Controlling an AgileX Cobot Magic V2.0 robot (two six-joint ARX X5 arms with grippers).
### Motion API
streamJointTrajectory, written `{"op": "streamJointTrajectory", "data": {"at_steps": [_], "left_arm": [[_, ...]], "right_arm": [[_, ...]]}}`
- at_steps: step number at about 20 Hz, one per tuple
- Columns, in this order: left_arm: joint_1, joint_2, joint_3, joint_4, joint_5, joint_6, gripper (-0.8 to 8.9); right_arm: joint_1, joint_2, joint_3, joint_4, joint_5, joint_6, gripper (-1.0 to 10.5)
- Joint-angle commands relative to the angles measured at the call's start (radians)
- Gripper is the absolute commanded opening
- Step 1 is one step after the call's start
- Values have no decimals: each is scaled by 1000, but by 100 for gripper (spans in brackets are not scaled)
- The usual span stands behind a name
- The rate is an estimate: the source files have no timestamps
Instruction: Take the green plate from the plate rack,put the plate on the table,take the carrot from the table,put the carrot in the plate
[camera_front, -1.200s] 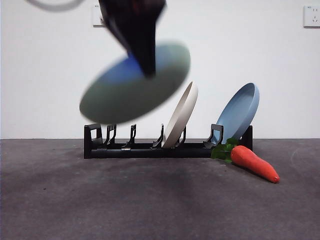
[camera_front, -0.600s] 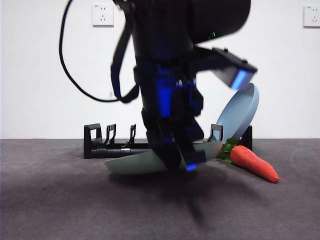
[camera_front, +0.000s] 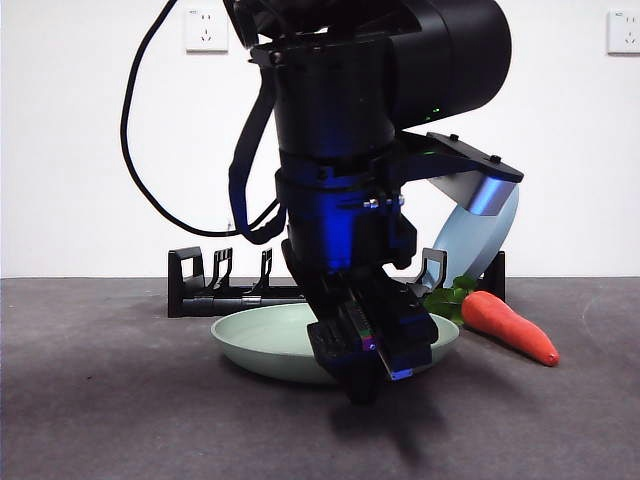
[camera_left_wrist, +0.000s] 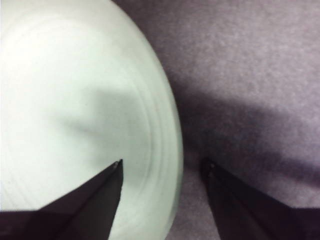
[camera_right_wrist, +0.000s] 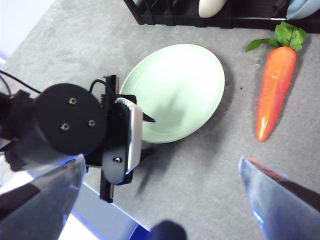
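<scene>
Left gripper (camera_left_wrist: 162, 167) straddles the green plate (camera_front: 280, 340) rim, jaws spread, plate flat on the table (camera_front: 120, 400).
Right gripper (camera_right_wrist: 160, 165) hangs open above; the carrot (camera_right_wrist: 272, 90) lies beside the plate on this arm's side, tip toward the near edge, leaves by the plate rack (camera_front: 200, 290).

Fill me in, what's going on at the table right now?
The left gripper has the green plate down flat on the table in front of the plate rack. Its jaws straddle the plate's near rim, open, one over the plate and one outside it. The carrot lies untouched on the table beside the plate. The right gripper hangs open above, holding nothing.
</scene>
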Motion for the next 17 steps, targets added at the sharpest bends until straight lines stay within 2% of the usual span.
{"op": "streamJointTrajectory", "data": {"at_steps": [1,5,7,9,11,17], "left_arm": [[-10,-32,-10,-18,15,-45,284],[-18,-208,3,-64,26,-172,284],[-22,-337,4,-70,32,-256,284],[-24,-473,4,-70,82,-347,284],[-24,-600,4,-70,129,-419,284],[-24,-846,4,-90,190,-495,284]], "right_arm": [[1,16,4,27,29,-8,566],[1,106,4,127,107,-4,566],[1,187,4,199,107,3,566],[6,288,4,280,113,4,566],[24,393,4,359,169,6,566],[113,657,4,589,327,6,564]]}}
